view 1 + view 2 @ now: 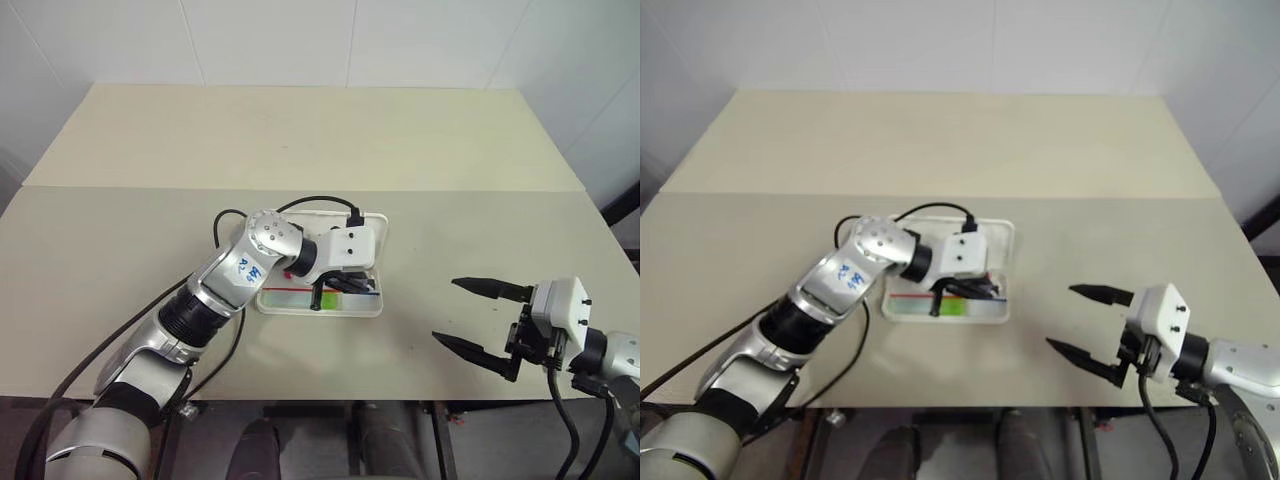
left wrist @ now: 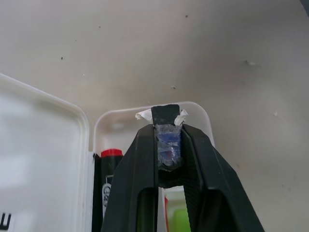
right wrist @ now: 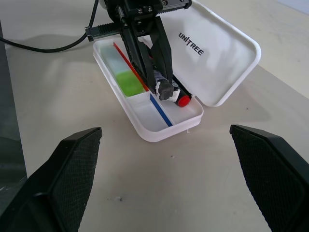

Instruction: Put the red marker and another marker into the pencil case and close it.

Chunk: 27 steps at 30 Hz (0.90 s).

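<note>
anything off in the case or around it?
Nothing odd: the left pincer is shut on a dark-ended marker over the open pencil case, where the red marker already lies.

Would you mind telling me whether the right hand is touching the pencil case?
Apart. In the right wrist view, bare table separates the open right hand from the pencil case; the left eye view shows that gap too.
</note>
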Tool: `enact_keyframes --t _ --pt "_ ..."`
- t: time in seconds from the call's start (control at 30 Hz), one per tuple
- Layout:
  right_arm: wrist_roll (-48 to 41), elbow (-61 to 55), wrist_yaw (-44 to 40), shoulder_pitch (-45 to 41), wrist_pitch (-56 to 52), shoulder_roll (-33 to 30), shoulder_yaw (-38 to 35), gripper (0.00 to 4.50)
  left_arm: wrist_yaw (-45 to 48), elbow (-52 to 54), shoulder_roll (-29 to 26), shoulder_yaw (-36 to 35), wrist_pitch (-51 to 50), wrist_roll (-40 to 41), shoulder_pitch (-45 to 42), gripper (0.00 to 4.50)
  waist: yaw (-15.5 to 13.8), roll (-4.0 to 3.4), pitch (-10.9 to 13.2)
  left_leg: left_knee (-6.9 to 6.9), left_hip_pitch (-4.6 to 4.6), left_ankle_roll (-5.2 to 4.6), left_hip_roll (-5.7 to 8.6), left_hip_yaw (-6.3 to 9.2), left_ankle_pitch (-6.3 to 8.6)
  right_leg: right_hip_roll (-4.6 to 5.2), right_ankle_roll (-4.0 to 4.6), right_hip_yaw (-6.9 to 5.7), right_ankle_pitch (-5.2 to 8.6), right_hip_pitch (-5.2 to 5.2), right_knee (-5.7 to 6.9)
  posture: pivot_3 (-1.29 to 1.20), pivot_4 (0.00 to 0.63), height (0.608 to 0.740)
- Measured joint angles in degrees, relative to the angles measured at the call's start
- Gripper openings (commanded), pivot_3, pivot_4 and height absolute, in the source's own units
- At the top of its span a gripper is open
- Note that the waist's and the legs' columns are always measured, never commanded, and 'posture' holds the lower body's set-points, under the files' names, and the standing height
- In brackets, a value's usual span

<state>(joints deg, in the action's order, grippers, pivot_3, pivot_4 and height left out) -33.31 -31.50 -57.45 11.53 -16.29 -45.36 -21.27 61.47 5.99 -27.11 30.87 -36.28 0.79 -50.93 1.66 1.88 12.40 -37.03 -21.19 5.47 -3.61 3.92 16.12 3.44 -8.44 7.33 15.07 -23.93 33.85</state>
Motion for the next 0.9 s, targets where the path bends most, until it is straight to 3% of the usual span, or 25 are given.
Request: enact_keyframes --t 0.1,0.5,0.9 --pt "0.0 0.01 0.11 -0.05 0.0 0.0 0.14 4.5 0.41 0.32 -0.56 0.4 -0.02 -0.33 0.16 0.37 -0.01 0.0 0.0 -0.01 0.01 0.0 0.0 0.0 0.0 0.0 0.0 0.0 0.0 0.02 -0.01 0.0 0.15 0.74" --pt "0.14 0.06 1.37 -1.11 -0.1 0.0 0.83 4.5 1.21 0.2 1.78 0.71 -4.58 2.53 0.3 4.38 -0.03 0.0 0.0 -0.01 0.0 -0.03 0.0 0.0 0.02 0.0 0.0 0.0 0.0 0.03 -0.03 0.0 0.15 0.74" --pt "0.16 0.06 1.89 -1.3 -0.21 0.0 1.18 4.5 -1.79 -2.88 2.9 -1.53 -3.66 2.63 -0.18 4.45 0.04 0.01 0.0 -0.02 0.0 -0.03 0.01 0.0 0.02 0.0 0.0 0.01 -0.01 0.03 -0.04 0.0 0.15 0.74"
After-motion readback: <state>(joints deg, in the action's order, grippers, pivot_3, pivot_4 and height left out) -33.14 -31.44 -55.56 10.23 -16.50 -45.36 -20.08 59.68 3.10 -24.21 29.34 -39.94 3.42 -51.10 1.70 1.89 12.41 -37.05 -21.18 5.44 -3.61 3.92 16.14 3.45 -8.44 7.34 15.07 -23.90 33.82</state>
